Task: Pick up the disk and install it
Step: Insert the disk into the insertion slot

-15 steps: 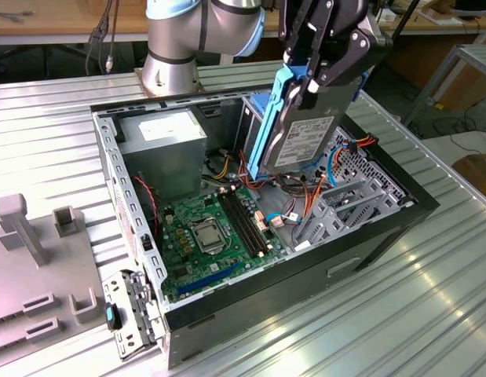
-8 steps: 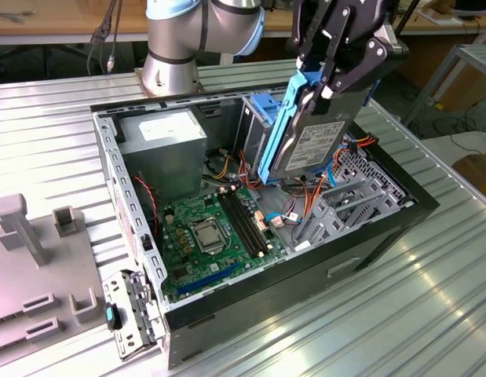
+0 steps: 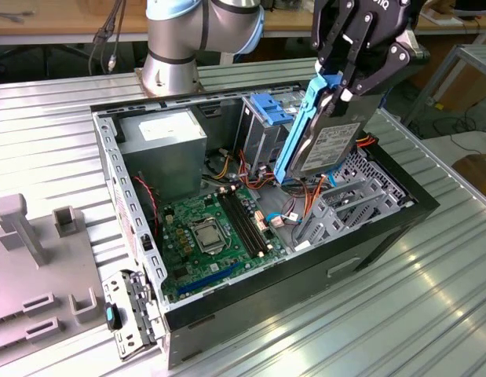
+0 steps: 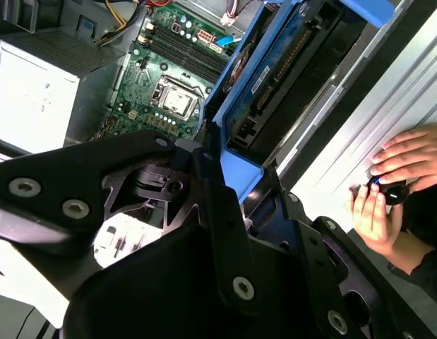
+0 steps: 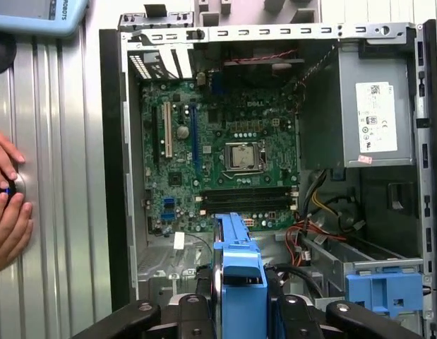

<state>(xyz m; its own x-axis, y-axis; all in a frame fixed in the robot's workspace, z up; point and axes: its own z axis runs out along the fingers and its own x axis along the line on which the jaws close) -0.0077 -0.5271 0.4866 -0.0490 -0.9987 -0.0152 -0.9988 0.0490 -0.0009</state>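
Blue-framed disk: a flat dark grey hard drive in a bright blue plastic carrier (image 3: pixel 333 145) (image 4: pixel 274 78) (image 5: pixel 239 272), held steeply tilted on end above the open case, toward the exterior view's right.
Gripper: the black two-fingered gripper (image 3: pixel 348 82) is clamped on the disk's upper end.
Disk's lower end: above orange and red cables, just beside the silver perforated drive cage (image 3: pixel 360 192); I cannot tell whether it touches anything.
Case: a black desktop computer case (image 3: pixel 368 243) lies on its side with the panel off, on a ribbed aluminium table (image 3: pixel 400 314).
Inside the case: a green motherboard (image 3: pixel 211 236) on the floor, a grey power supply box (image 3: pixel 164 145) at the far left, and a ridged light-blue latch plate (image 3: pixel 268 108) just left of the disk.
Person: in the second wrist view, two hands (image 4: pixel 405 166) rest on the table beside the case, around a small dark object.
Left of the case: a grey plastic fixture block (image 3: pixel 38 267), and at the near-left corner a small blue clip on a perforated silver bracket (image 3: pixel 113 318).
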